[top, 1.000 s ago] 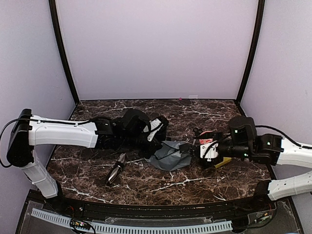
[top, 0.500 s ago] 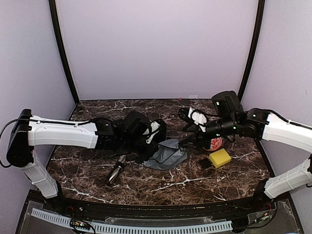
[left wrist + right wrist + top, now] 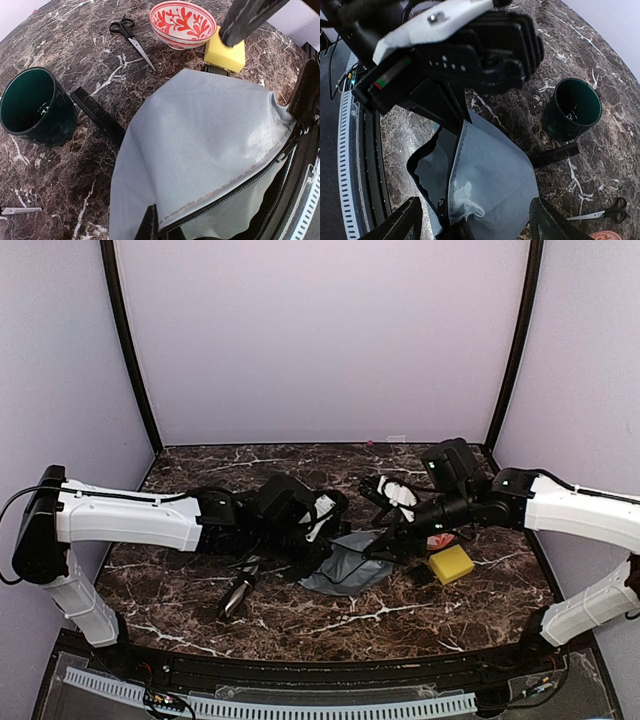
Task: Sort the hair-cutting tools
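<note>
Beside the cup (image 3: 30, 107) — black comb (image 3: 97, 116)

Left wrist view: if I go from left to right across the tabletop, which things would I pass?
You'd pass a dark green cup → long black comb → black-handled metal scissors → red-and-white patterned bowl → yellow sponge block.

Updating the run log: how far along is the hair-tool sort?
Done: nothing sorted yet. The clipper, comb, scissors by the bowl and second scissors all lie loose on the table. In hand: left gripper sits at the grey pouch's open zip, jaws pinched shut on the edge; right gripper hangs open over it. Left: all four tools.
</note>
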`<state>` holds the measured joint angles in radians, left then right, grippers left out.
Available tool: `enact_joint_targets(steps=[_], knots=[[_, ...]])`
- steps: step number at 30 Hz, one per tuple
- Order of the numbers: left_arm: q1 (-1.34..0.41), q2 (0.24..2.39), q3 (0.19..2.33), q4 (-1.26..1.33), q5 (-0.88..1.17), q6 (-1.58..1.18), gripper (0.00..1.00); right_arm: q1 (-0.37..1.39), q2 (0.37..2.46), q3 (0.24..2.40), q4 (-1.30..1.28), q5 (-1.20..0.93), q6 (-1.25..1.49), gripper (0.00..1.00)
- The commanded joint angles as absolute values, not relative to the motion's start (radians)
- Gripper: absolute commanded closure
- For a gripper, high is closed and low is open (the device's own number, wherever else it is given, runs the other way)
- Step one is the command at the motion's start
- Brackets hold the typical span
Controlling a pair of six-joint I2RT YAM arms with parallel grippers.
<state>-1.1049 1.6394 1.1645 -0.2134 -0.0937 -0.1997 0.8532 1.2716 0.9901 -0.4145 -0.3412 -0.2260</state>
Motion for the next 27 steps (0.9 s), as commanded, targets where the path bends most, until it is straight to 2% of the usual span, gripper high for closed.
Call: enact_joint_targets(steps=[1, 3, 6, 12, 14, 17, 19, 23, 27], knots=[[-1.116, 1.633, 1.200, -0.195, -0.077, -0.224, 1.00, 0.849, 1.293, 0.971, -0.414, -0.357, -0.236, 0.25], [-1.122, 1.631, 1.202, -0.192, -0.074, -0.225, 1.00, 0.848, 1.310, 0.964, -0.417, -0.338, -0.237, 0.26], [-1.125, 1.624, 1.196, -0.178, -0.064, -0.225, 1.00, 0.845, 1.330, 0.951, -0.406, -0.298, -0.235, 0.36], [-1.126, 1.627, 1.188, -0.174, -0.058, -0.221, 1.00, 0.831, 1.366, 0.975, -0.397, -0.323, -0.215, 0.73], [-1.126, 1.629, 1.186, -0.169, -0.056, -0.221, 1.00, 0.830, 1.368, 0.977, -0.395, -0.331, -0.213, 0.80], [-1.126, 1.628, 1.181, -0.165, -0.059, -0.223, 1.00, 0.825, 1.365, 0.969, -0.385, -0.327, -0.215, 0.97], [-1.126, 1.625, 1.182, -0.168, -0.067, -0.223, 0.98, 0.815, 1.358, 0.964, -0.382, -0.325, -0.212, 1.00], [-1.126, 1.580, 1.182, -0.227, -0.131, -0.228, 0.73, 0.784, 1.336, 0.967, -0.397, -0.331, -0.222, 1.00], [-1.123, 1.498, 1.155, -0.394, -0.248, -0.271, 0.46, 0.756, 1.307, 0.992, -0.447, -0.351, -0.271, 1.00]])
